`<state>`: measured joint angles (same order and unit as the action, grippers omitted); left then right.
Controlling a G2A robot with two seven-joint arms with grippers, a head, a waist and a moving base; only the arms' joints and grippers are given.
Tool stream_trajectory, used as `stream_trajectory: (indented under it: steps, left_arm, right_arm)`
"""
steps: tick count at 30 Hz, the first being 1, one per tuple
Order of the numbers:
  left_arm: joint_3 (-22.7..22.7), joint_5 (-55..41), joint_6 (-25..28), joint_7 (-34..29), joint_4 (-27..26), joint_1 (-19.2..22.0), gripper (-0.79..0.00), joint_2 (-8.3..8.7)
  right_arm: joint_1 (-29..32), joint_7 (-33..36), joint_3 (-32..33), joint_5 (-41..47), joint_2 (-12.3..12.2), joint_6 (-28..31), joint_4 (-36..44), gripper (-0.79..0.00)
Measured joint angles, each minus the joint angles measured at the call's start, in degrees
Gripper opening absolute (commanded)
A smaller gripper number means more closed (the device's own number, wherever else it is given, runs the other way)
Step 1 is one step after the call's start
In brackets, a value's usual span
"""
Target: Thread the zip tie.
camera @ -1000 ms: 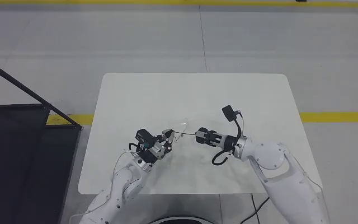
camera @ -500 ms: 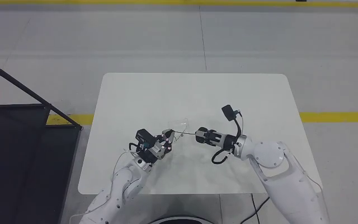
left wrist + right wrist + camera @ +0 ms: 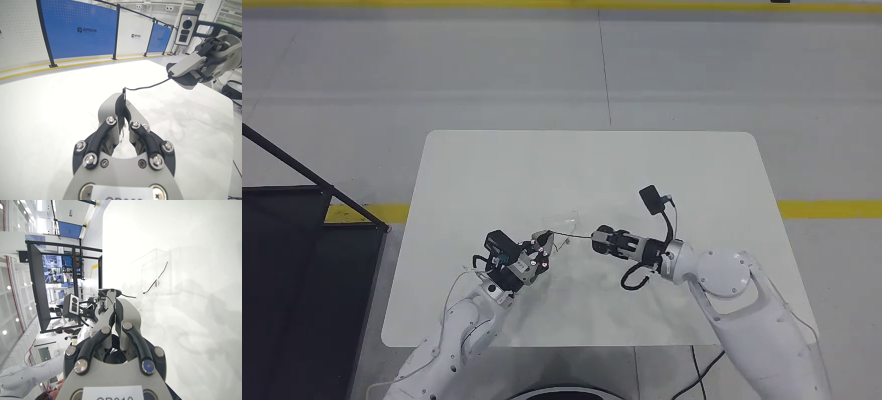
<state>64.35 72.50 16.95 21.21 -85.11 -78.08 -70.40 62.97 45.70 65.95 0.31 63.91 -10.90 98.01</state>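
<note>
Above the middle of the white bench (image 3: 692, 180), two thin black plastic zip ties are held in the air between the two arms. The left tool (image 3: 541, 243) comes in from the near left edge of the bench, and its two dark pads are pressed together on one end of one zip tie. In the left wrist view, a short stub stands up just past the fingertips (image 3: 121, 103), and a thin length of the same strap trails down between the pads towards the palm. From the stub, the head of this tie, a separate strap runs in a shallow, slightly wavy line across the gap to the right tool (image 3: 594, 239). That tool points at the left one from the opposite side. Its fingers are closed together, with the far end of the strap pinched at their tips. The two tools are near each other but not touching, with only the span of strap between them. Whether the strap's tip has entered the head cannot be made out.

Just beyond the tools, towards the far side of the bench, sits a small clear plastic box (image 3: 149, 260). A third black strap (image 3: 158, 277) shows within its outline, leaning at a slant.
</note>
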Motion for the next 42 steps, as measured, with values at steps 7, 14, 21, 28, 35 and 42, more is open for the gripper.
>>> stream_trajectory:
  steps: [7,14,21,28,35,42]
  left_arm:
    - [0.00,0.00,0.00,0.00,0.00,0.00,-0.785,0.00]
    - [0.00,0.00,0.00,0.00,0.00,0.00,-0.785,0.00]
    - [0.00,0.00,0.00,0.00,0.00,0.00,-0.785,0.00]
    - [0.00,0.00,0.00,0.00,0.00,0.00,-0.785,0.00]
    - [0.00,0.00,0.00,0.00,0.00,0.00,-0.785,0.00]
    - [0.00,0.00,0.00,0.00,0.00,0.00,-0.785,0.00]
  right_arm:
    - [0.08,0.25,-0.06,-0.37,-0.06,-0.29,0.27,-0.785]
    - [0.73,0.18,0.26,-0.38,-0.17,0.40,0.74,-0.785]
    - [3.18,-0.90,1.97,-0.69,-0.55,2.10,2.69,-0.785]
    - [3.14,-0.88,1.96,-0.70,-0.55,2.08,2.67,-0.785]
    - [4.63,-3.82,1.59,-2.32,-0.51,2.18,3.60,-0.785]
    - [9.89,-8.10,3.13,-9.60,-1.18,-2.32,11.24,-0.785]
